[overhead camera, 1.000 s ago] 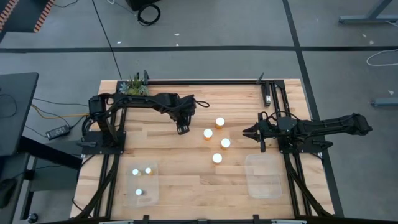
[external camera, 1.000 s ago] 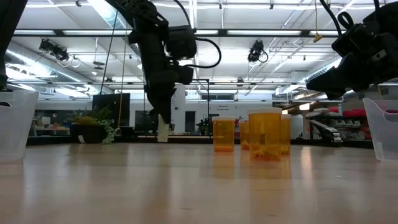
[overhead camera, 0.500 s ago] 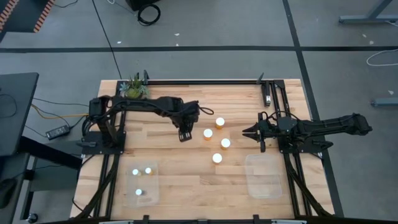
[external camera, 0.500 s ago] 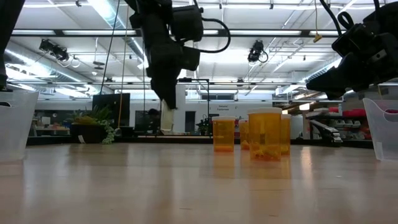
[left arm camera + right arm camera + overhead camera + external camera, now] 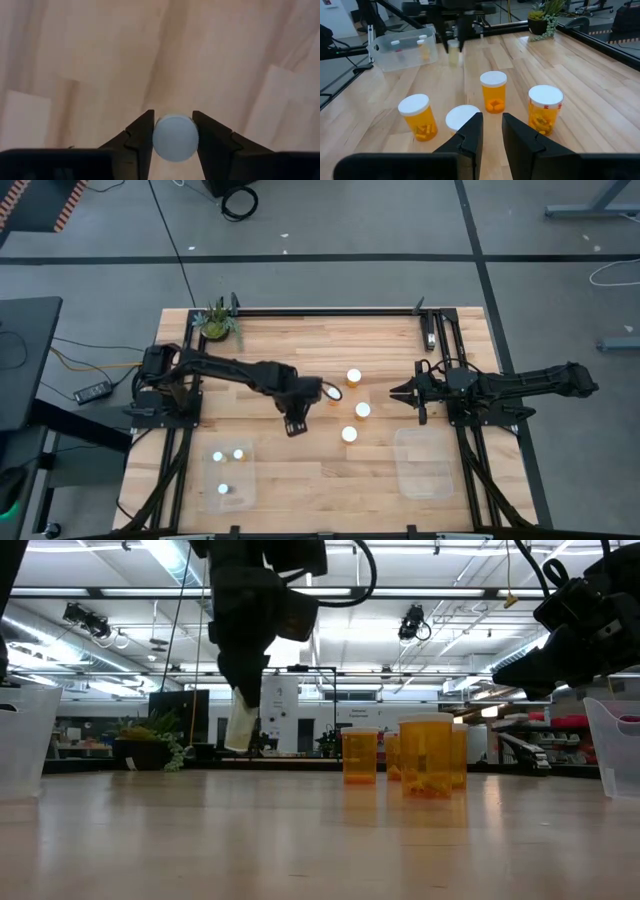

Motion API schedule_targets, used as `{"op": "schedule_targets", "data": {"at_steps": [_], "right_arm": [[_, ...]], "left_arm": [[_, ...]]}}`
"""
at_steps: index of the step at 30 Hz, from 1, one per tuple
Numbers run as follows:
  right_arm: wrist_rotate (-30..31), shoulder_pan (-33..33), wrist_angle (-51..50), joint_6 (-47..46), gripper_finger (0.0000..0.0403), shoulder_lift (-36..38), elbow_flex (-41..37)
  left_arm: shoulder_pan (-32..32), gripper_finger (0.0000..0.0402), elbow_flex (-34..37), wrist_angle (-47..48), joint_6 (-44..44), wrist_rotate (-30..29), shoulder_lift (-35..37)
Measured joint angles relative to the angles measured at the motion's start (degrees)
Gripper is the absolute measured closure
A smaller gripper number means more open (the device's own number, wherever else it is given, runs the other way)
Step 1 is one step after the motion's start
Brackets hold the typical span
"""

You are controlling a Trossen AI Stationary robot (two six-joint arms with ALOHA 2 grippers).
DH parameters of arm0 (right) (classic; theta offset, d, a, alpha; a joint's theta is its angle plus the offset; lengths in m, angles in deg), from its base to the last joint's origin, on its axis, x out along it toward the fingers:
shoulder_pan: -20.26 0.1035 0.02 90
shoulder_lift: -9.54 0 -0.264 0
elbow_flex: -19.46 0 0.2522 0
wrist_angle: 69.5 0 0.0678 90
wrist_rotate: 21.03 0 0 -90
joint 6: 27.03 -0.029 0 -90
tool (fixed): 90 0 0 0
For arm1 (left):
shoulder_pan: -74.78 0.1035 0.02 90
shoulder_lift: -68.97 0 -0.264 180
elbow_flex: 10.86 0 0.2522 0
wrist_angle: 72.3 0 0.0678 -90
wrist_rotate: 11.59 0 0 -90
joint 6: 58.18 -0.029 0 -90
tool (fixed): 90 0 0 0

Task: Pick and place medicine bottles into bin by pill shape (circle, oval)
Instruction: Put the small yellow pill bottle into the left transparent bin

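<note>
My left gripper (image 5: 297,423) is shut on a small whitish bottle (image 5: 240,728) with a white cap (image 5: 175,138), above the table's middle. Several larger orange bottles with white caps stand upright on their bases to its right: (image 5: 353,377), (image 5: 362,410), (image 5: 349,434). One more orange bottle (image 5: 331,393) is partly hidden by my left arm. My right gripper (image 5: 400,393) hovers to the right of the orange bottles; its fingers are slightly apart (image 5: 491,131) and hold nothing. My left gripper pinches the whitish bottle at its capped top (image 5: 175,125) between its two fingers, one on either side of the round cap. The fingers come from above, pointing down. The bottle hangs below them, slightly tilted and lifted clear of the table (image 5: 240,740).
A clear bin (image 5: 230,480) at the near left holds three white-capped bottles, one of them orange. A second clear bin (image 5: 425,463) stands at the near right. A green potted plant (image 5: 216,322) stands at the far left corner. A black frame (image 5: 330,310) runs along the far edge.
My left gripper has moved toward the table's near edge with the whitish bottle. The bottle has risen from table height and now hangs clear above the table. My right arm has kept still.
</note>
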Motion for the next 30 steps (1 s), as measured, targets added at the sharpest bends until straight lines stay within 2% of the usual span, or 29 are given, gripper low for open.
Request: {"op": "schedule_targets", "data": {"at_steps": [14, 24, 30], "right_arm": [[0.0, 0.0, 0.0, 0.0, 0.0324, 0.0, 0.0], [0.0, 0.0, 0.0, 0.0, 0.0324, 0.0, 0.0], [0.0, 0.0, 0.0, 0.0, 0.0324, 0.0, 0.0]], "left_arm": [[-10.4, 0.0267, 0.0, 4.4, 13.3, 0.1, 0.0], [-17.6, 0.0260, 0.0, 6.2, 21.0, 2.2, 0.0], [-21.5, 0.0271, 0.0, 6.4, 25.4, 2.1, 0.0]]}}
